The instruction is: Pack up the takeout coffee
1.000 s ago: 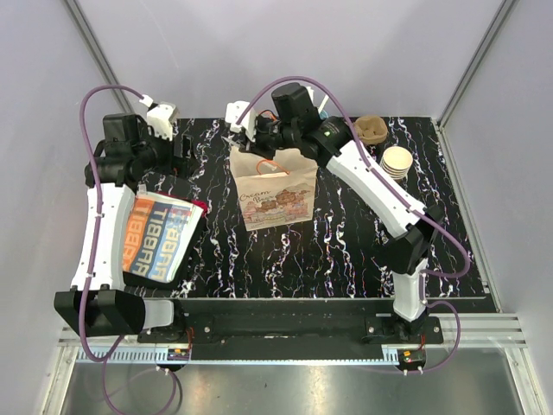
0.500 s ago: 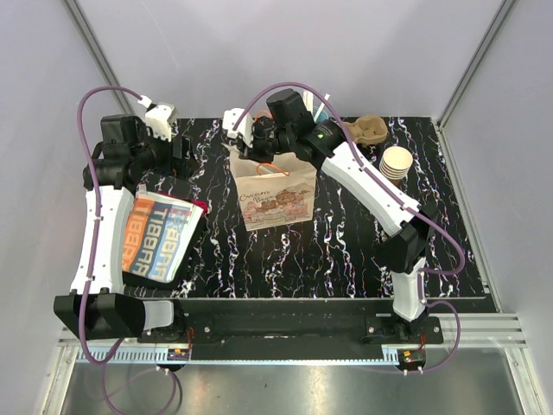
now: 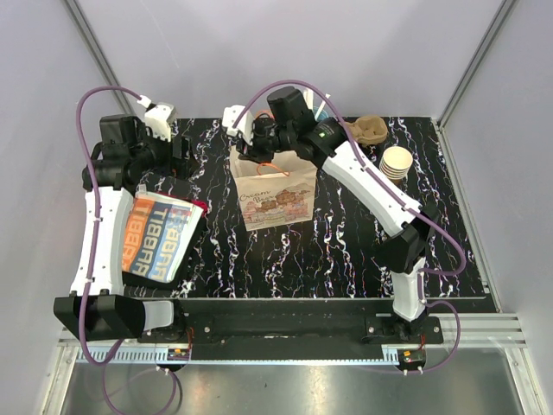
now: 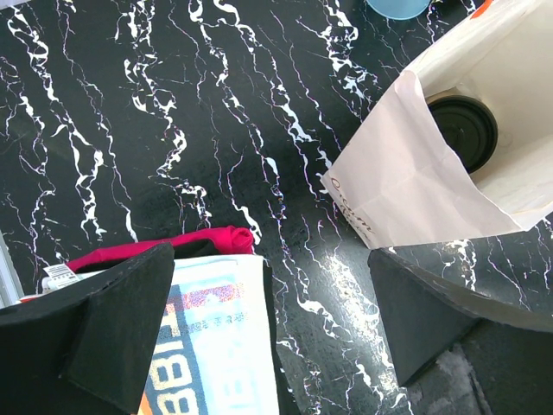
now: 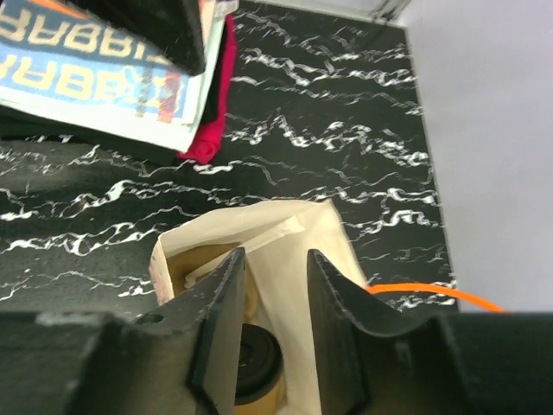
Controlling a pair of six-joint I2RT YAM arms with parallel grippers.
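Two sets of jaws were mine, and neither held anything. My right jaws hung just above the open mouth of the paper bag (image 3: pixel 276 192), which stood near the far middle of the black marbled tabletop (image 3: pixel 346 242). Their fingers (image 5: pixel 218 322) were a narrow gap apart and pointed down into the bag.

Through that gap my right wrist camera showed the coffee cup (image 5: pixel 257 360) inside the bag, with its black lid (image 4: pixel 464 130) on top. My left wrist camera showed the same lid from the side, deep in the bag against one pale wall, with a strip of the tan rim above it. Nothing of mine touched the cup in that view. An orange handle (image 5: pixel 432 292) curved out beside the bag.

My left jaws were spread wide, with their fingers (image 4: pixel 112 341) far apart. They hovered over bare tabletop between the paper bag and the striped tote bag (image 3: pixel 160 229). A red cloth (image 4: pixel 186 242) poked out at the tote's edge.

A light-blue cup (image 4: pixel 399 7) stood just beyond the paper bag. A stack of paper cups (image 3: pixel 397 162) and a tan cup carrier (image 3: pixel 371 130) sat at the far right, well apart from the bag.
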